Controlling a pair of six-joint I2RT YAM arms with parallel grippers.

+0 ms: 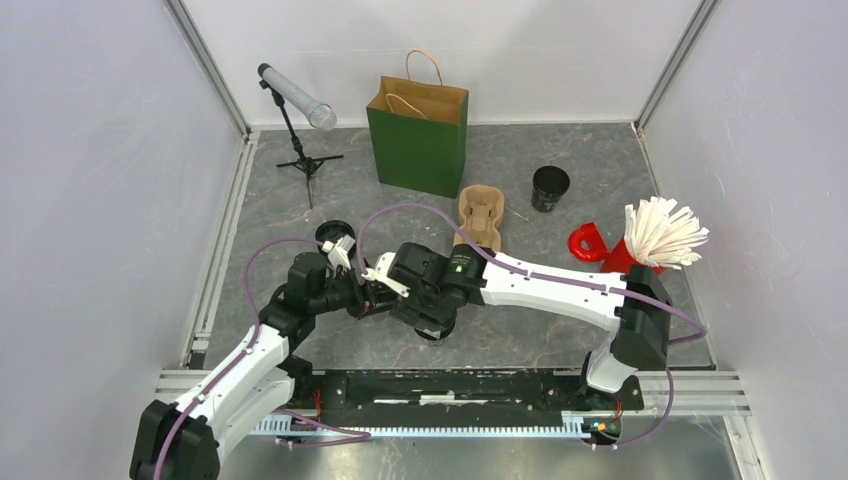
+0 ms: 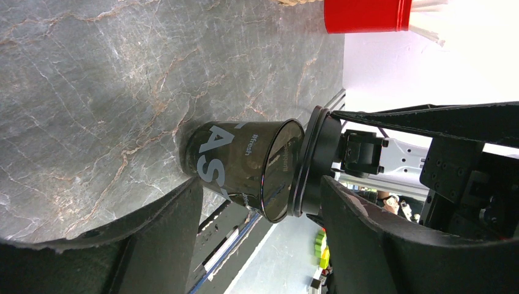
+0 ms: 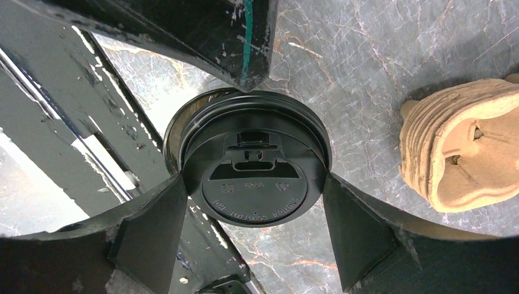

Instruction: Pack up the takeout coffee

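Observation:
The takeout coffee is a black cup (image 2: 235,162) with grey lettering, standing on the grey table near its front rail. Its black sip lid (image 3: 254,184) sits at the rim, with a thin gap showing on one side in the left wrist view. My right gripper (image 3: 252,180) reaches down from above, both fingers pressed against opposite edges of the lid. My left gripper (image 2: 262,184) is open beside the cup, one finger low by the base and one at lid height, gripping nothing. From above, the cup (image 1: 438,330) is mostly hidden under the right gripper (image 1: 425,300).
A brown pulp cup tray (image 1: 480,215) lies behind the grippers, and a green paper bag (image 1: 420,135) stands farther back. A lidless black cup (image 1: 550,188), a red holder of white sticks (image 1: 640,245), a squat black round piece (image 1: 335,232) and a small tripod (image 1: 300,120) stand around.

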